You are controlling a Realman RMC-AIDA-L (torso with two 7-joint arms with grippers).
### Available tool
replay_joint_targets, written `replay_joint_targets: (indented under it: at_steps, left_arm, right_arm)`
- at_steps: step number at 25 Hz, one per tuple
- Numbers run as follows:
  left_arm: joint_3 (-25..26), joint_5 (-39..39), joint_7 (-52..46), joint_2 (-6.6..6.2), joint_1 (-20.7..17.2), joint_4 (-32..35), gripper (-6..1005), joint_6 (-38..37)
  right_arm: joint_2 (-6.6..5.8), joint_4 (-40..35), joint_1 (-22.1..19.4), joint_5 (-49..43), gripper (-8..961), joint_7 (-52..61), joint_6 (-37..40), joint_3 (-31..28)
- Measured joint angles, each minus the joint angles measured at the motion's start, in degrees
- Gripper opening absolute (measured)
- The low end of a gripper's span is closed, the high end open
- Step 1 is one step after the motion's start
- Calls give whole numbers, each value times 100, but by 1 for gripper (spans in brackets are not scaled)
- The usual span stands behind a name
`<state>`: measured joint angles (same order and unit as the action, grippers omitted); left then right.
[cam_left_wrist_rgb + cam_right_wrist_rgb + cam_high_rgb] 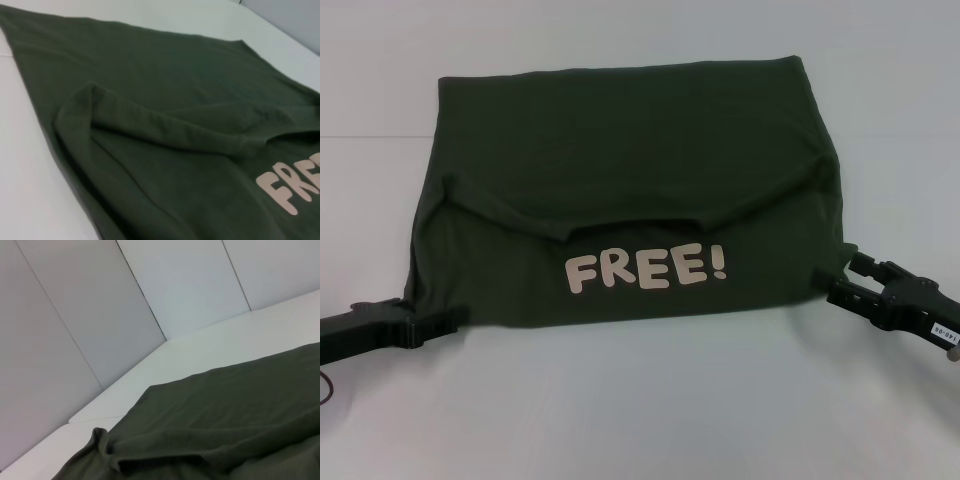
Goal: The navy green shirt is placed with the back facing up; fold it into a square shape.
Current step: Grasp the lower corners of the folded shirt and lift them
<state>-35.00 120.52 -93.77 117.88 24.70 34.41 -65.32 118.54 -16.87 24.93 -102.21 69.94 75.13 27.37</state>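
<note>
A pale, plain surface [640, 420] carries a single item: the navy green shirt [620, 190], lying folded over on itself, with the word "FREE!" [646, 270] in light letters on the layer nearest the robot. The folded garment spans the stretch between the left pincer [455, 322] and the right pincer [840, 290], each at a near corner of the cloth, and extends away from both. Bare surface shows on every side of the shirt. Beyond the right pincer, the surface meets grey panelled walls [75, 315].
</note>
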Motion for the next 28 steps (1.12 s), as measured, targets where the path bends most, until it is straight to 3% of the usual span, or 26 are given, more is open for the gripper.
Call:
replay_joint_targets:
  at_steps: [4,9,15,21,22,24,28]
  left_arm:
    - [20,9,-5,33,-16,33,630,35]
    - [19,24,-14,16,-26,34,399,11]
    - [20,26,-31,-28,-27,22,271,-48]
    - [20,-2,-38,-45,-12,23,148,-67]
    - [20,-2,-40,-47,-5,23,133,-68]
    - [20,0,-42,-49,-1,23,101,-69]
    - [17,32,-44,-70,48,18,70,-92]
  right_arm:
    - [2,0,0,-9,952,14,30,3]
    - [-31,-3,-28,-39,954,11,183,33]
    - [-57,-651,-76,-295,952,459,440,361]
    - [33,-2721,-45,-1185,949,2636,707,456]
    - [13,-3385,37,-1596,948,3626,764,516]
    - [-38,-3637,119,-1839,947,4134,789,594]
    - [-338,-3903,622,-2904,946,5809,990,899]
